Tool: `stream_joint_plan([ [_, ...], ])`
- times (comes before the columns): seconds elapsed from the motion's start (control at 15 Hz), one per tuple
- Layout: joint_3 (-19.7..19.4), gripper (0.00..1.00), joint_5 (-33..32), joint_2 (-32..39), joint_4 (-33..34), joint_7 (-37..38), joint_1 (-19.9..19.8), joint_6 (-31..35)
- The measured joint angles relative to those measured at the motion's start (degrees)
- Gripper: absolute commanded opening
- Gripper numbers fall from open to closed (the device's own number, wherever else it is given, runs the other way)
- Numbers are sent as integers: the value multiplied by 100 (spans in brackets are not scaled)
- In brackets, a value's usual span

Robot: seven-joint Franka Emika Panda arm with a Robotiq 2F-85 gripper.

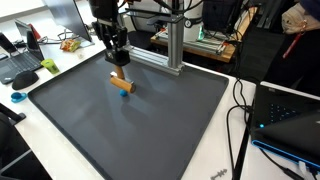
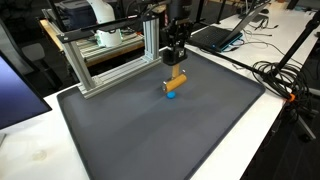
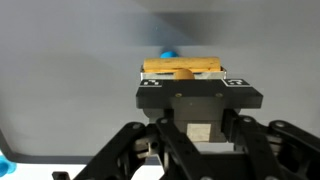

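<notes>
Wrist view shows the claw (image 3: 190, 76) clamped on a T-shaped wood piece (image 3: 196, 66), gripping it by its stem, likely to keep it level. A blue piece (image 3: 168, 55) sits below it, near the mat's (image 1: 150, 130) middle.

In an exterior view, the gripper (image 1: 118, 66) is seen closed on a T-shaped wooden piece (image 1: 120, 82) over a dark mat (image 1: 150, 130). A blue piece (image 1: 128, 90) is seen below the wooden piece at six o'clock, and a metal frame (image 1: 176, 45) at two o'clock.
</notes>
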Motion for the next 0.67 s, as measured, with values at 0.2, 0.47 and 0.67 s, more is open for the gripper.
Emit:
stream_joint_plan([
  [0.2, -11, 22, 0, 124, 11, -87, -22, 7],
  [0.47, -39, 22, 0, 229, 38, -138, -44, 17],
  [0.67, -43, 22, 0, 264, 68, -173, -64, 35],
])
